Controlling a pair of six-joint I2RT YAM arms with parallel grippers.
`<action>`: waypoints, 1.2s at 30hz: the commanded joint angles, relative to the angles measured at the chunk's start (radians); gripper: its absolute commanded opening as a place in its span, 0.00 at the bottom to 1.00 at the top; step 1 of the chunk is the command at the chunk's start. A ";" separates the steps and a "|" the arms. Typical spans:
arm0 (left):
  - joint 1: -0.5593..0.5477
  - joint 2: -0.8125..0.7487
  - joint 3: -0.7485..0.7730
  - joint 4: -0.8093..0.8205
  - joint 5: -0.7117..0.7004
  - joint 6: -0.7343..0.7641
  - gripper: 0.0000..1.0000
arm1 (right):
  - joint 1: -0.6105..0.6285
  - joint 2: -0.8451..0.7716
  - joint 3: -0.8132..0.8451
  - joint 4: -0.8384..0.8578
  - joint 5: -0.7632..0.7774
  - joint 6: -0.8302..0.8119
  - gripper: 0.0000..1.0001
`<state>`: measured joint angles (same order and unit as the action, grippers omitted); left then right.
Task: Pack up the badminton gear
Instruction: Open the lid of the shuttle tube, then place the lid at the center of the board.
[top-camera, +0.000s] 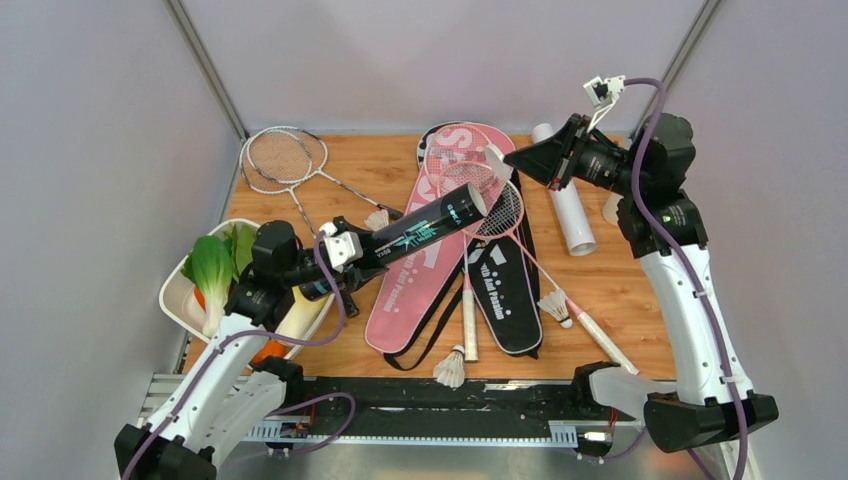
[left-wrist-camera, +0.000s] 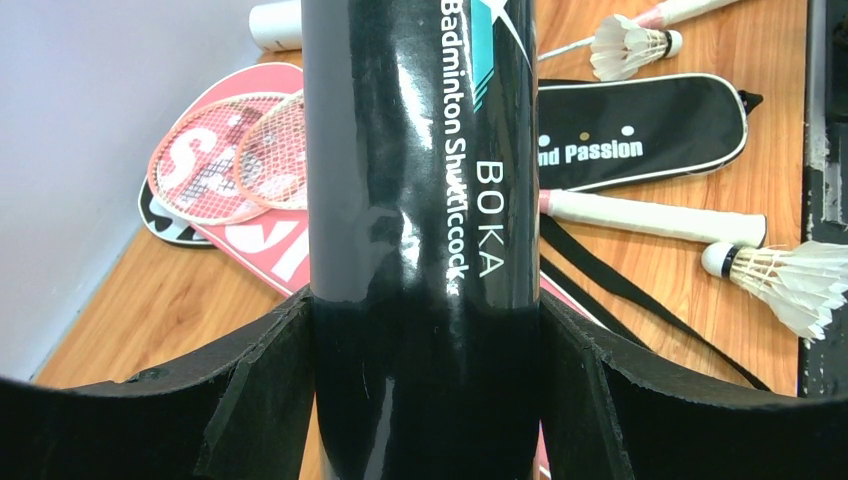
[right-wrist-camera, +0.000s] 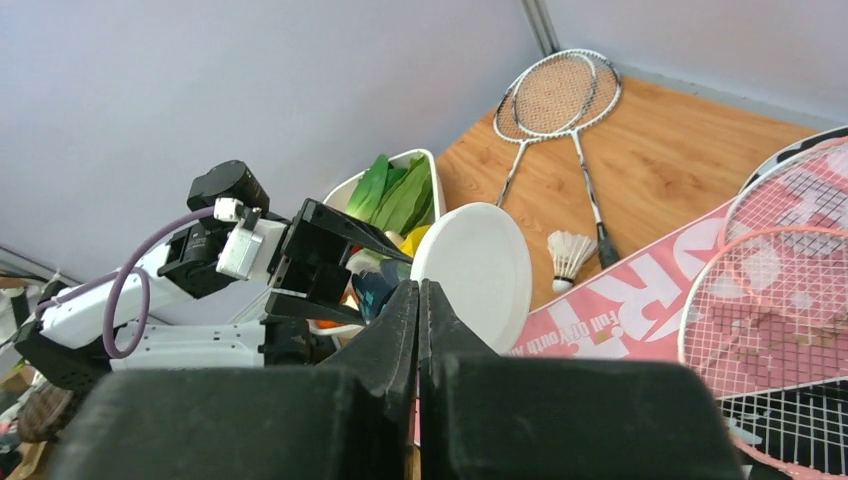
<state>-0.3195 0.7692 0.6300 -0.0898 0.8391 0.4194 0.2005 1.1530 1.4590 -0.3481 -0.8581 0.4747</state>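
Note:
My left gripper (top-camera: 345, 255) is shut on a black shuttlecock tube (top-camera: 425, 225), holding it tilted above the pink racket bag (top-camera: 415, 285); the tube fills the left wrist view (left-wrist-camera: 420, 200). My right gripper (top-camera: 510, 160) is shut on the rim of a white round cap (right-wrist-camera: 480, 270), just beyond the tube's far end. Two pink rackets (top-camera: 470, 180) lie across the pink bag and the black bag (top-camera: 505, 290). Two silver rackets (top-camera: 285, 160) lie at the back left. A white tube (top-camera: 568, 210) lies at the back right. Shuttlecocks (top-camera: 377, 218) (top-camera: 555, 305) (top-camera: 450, 370) lie loose.
A white tray of vegetables (top-camera: 178, 300) sits at the left edge, under my left arm. A small white object (top-camera: 608, 208) stands behind my right arm. Black bag straps (top-camera: 430, 345) trail toward the front edge. Grey walls close in the back and sides.

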 joint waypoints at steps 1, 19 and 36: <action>-0.003 -0.002 0.057 0.024 0.037 0.052 0.11 | -0.026 -0.033 0.032 0.027 0.016 -0.017 0.00; -0.004 -0.170 -0.044 0.238 0.032 -0.128 0.14 | -0.023 0.143 -0.318 -0.064 0.612 -0.234 0.00; -0.060 -0.171 -0.136 0.357 -0.056 -0.190 0.14 | -0.018 0.554 -0.246 -0.104 1.068 -0.268 0.00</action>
<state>-0.3702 0.6155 0.4892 0.1959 0.7933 0.2253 0.1761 1.6623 1.1542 -0.4740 0.0868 0.2180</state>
